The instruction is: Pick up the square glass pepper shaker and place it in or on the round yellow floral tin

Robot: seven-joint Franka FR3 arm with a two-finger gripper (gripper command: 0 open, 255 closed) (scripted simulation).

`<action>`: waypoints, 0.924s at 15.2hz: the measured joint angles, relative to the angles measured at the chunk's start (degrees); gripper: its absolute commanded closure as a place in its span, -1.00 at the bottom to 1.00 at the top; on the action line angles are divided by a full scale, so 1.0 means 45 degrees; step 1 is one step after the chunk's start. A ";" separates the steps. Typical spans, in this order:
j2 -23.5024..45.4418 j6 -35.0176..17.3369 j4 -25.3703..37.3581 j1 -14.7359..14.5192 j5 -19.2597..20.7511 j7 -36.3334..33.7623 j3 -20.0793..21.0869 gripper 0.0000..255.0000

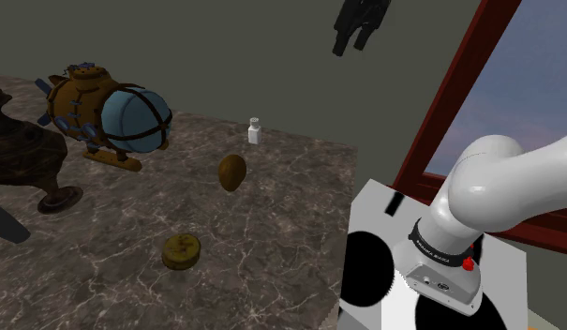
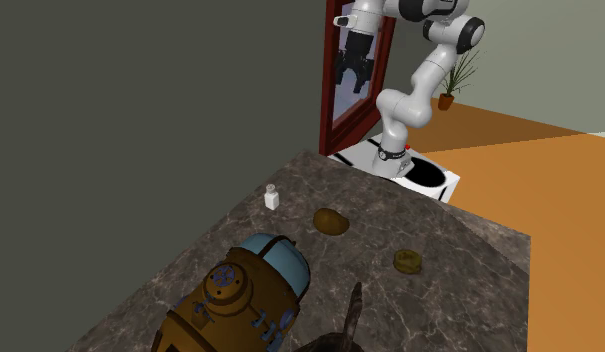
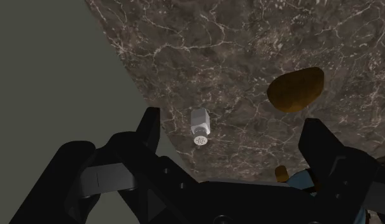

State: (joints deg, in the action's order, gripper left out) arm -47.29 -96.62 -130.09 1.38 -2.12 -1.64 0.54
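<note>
The pepper shaker (image 1: 255, 130) is a small white square bottle with a perforated cap, standing upright near the far edge of the marble table (image 1: 281, 244). It also appears as the shaker (image 2: 272, 198) and, from above, the shaker (image 3: 200, 126). The round tin (image 1: 182, 250) is low and yellow-brown, and lies near the table's front; the tin (image 2: 408, 262) is far from the shaker. My gripper (image 1: 359, 26) hangs open high above the table, well above the shaker. Between the spread fingers of the gripper (image 3: 232, 137) there is nothing; the shaker lies far below, close to one finger (image 3: 148, 127).
A brown oval lump (image 1: 232, 172) sits between shaker and tin. A large brown and blue submarine-like ornament (image 1: 112, 117) stands at the shoulder view's left, with a dark metal piece (image 1: 28, 159) beside it. A red-framed window (image 1: 478, 103) rises behind the stand (image 1: 384, 281).
</note>
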 measured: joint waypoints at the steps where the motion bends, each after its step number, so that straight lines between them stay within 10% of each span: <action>1: 0.0000 0.0000 0.0000 0.0000 0.0000 0.0000 0.0000 -1.00; 14: 0.3431 -0.5357 -0.1659 -0.0404 -0.0784 0.1585 -0.1127 -1.00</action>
State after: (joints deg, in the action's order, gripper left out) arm -31.86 -120.73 -137.55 -0.44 -5.64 5.49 -4.53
